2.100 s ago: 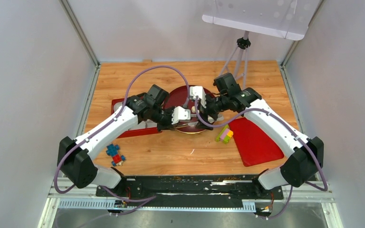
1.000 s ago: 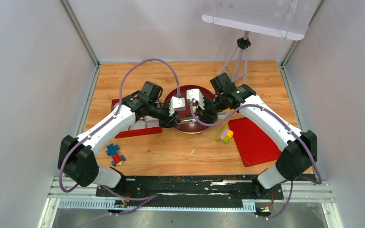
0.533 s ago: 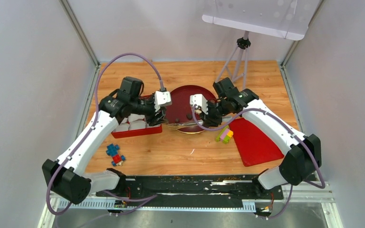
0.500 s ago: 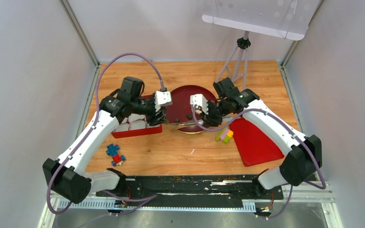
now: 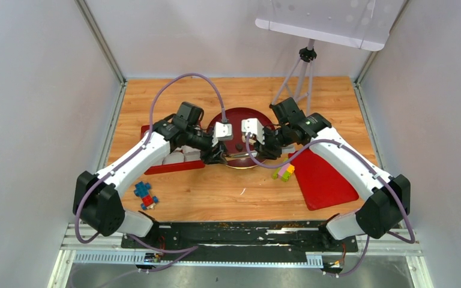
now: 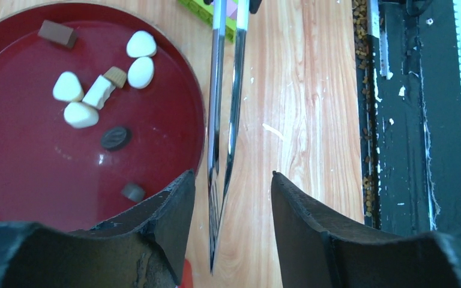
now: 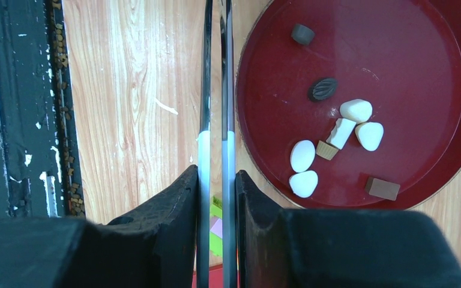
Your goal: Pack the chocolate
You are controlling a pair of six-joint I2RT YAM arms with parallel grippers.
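The chocolate lies on a round red plate [image 6: 30,162]: pale cream pieces [image 6: 140,72], a brown block [image 6: 57,33] and dark lumps [image 6: 115,137]. The right wrist view shows the same cream pieces [image 7: 356,110] and dark lumps [image 7: 323,89]. My right gripper [image 7: 216,174] is shut on a pair of metal tongs [image 7: 215,90], which stretch along the plate's near rim. My left gripper [image 6: 231,177] is open, with the tongs' tip [image 6: 222,198] between its fingers and gaps on both sides. From above, both grippers meet at the plate's [image 5: 238,117] near edge.
A red tray [image 5: 168,166] with white paper cups sits left of the plate, partly under my left arm. A flat red lid [image 5: 321,177] lies to the right, with a green-pink block stack [image 5: 285,171] beside it. Blue-red blocks [image 5: 145,195] lie near left. A tripod [image 5: 303,63] stands behind.
My left arm swung left over the red tray and has come back to the plate's near edge, its jaws now wider. My right gripper has taken hold of the tongs and barely shifted.
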